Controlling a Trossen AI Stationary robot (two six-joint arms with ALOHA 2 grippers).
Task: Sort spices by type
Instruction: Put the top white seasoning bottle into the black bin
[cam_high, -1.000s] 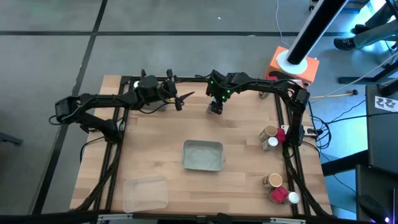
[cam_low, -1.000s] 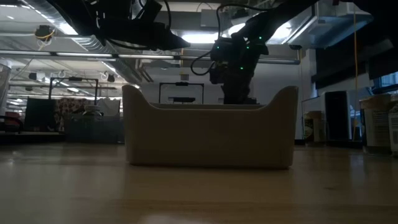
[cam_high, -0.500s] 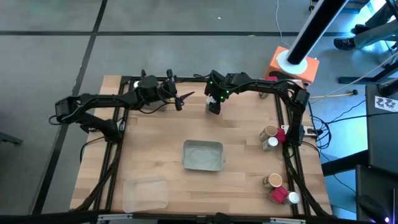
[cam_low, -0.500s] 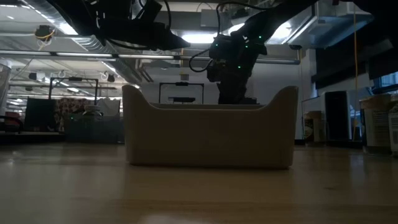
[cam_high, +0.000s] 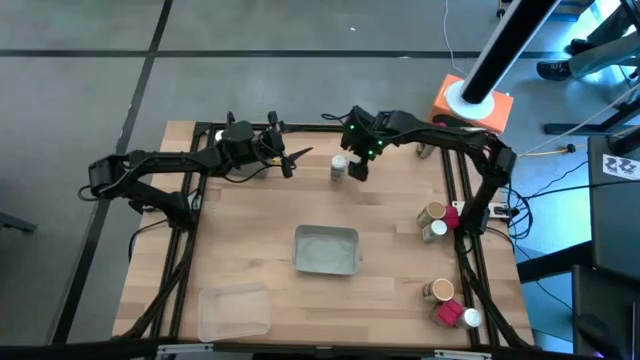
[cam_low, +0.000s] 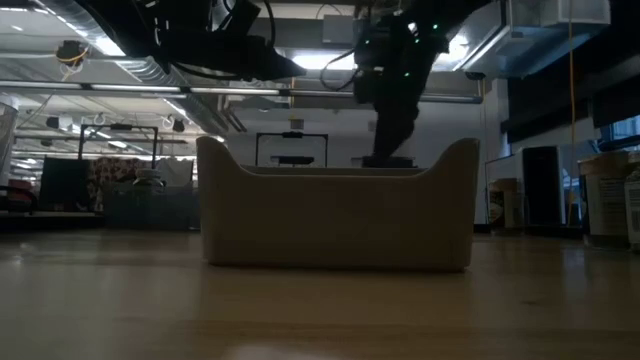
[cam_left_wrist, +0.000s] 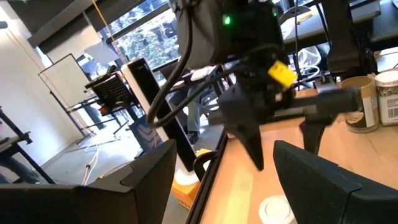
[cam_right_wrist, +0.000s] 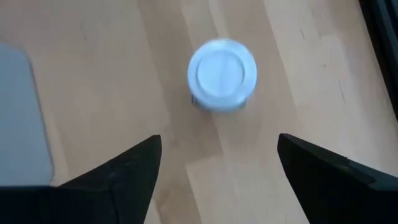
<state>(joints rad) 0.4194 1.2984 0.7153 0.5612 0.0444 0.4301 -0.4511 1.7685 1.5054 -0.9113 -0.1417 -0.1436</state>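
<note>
One white-capped jar (cam_high: 339, 166) upright on tabletop (cam_high: 260, 230), just beside right hand (cam_high: 358, 170), untouched. Right hand spread wide, empty, above tabletop. Left hand (cam_high: 290, 160) open, empty, near jar's other side.

You are viewing a white-capped jar (cam_high: 339, 165) on the pale tan wooden table (cam_high: 250, 240), a grey tray (cam_high: 326, 249), a clear tray (cam_high: 234, 311), red boxes (cam_high: 447, 313), tan-lidded jars (cam_high: 438, 290), and the black right gripper (cam_high: 357, 170).
</note>
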